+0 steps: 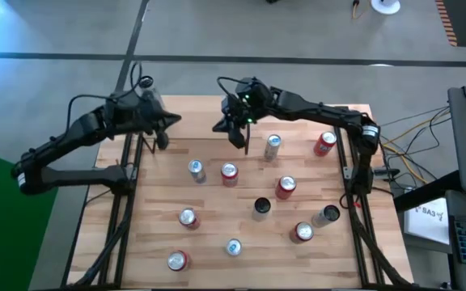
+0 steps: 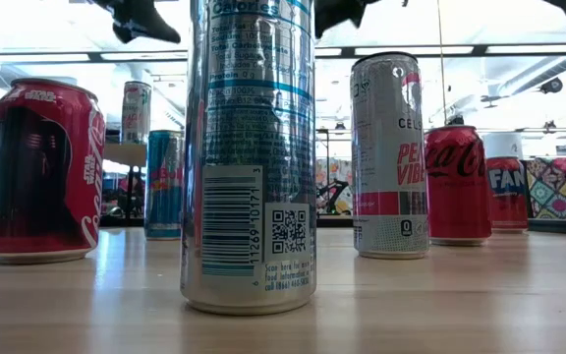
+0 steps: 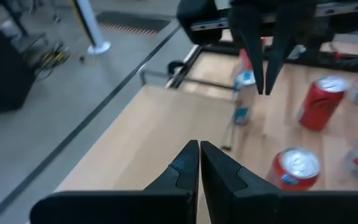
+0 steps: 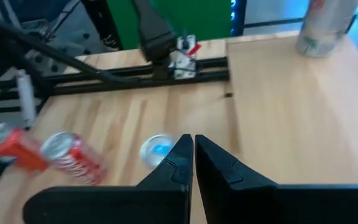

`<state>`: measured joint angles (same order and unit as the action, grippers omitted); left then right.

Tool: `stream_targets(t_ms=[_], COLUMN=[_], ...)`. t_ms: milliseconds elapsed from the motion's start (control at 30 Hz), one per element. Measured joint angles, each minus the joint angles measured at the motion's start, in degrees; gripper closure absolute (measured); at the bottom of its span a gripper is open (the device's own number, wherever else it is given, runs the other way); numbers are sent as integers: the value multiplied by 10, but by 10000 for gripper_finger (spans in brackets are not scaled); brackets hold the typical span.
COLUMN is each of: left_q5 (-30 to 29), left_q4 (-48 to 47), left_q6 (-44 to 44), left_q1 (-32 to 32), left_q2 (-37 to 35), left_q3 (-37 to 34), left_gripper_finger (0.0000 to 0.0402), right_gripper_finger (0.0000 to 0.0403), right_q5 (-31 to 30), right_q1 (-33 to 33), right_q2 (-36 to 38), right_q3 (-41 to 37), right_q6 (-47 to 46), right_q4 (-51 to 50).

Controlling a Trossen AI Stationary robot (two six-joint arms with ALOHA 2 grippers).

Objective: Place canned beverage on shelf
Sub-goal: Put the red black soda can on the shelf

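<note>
Both grippers closed and empty, fingertips pinched together. Left gripper (image 1: 165,139) hangs over the table's far left. Right gripper (image 1: 242,139) is near far centre, just left of the tall silver can (image 1: 273,146) standing in front of the shelf (image 1: 298,129), a light wood board at the table's (image 1: 217,218) far edge. Another red can (image 1: 324,143) stands beside it there. Other cans, round aluminium, red or silver, stand scattered on the butcher-block top, well apart from both grippers.
</note>
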<state>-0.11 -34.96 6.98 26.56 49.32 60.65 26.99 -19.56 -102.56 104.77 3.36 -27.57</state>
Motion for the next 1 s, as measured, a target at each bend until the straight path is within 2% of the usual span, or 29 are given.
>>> stream_targets(t_ms=[233,433,667,1000], left_q5=[-9,-10,-9,-8], left_q4=[60,97,160,168], left_q6=[15,16,15,13], left_q1=[-57,-72,-94,-144], left_q2=[-2,-7,-9,-14], left_q3=[0,-6,-45,-48], left_gripper_finger=[402,402,402,402], right_gripper_finger=[394,394,394,394], right_q5=[-1,0,0,-2], right_q1=[21,42,65,102], right_q2=[42,61,76,78], right_q3=[0,0,0,0], right_q6=[-62,-123,-166,-282], right_q4=[-99,-192,-322,-504])
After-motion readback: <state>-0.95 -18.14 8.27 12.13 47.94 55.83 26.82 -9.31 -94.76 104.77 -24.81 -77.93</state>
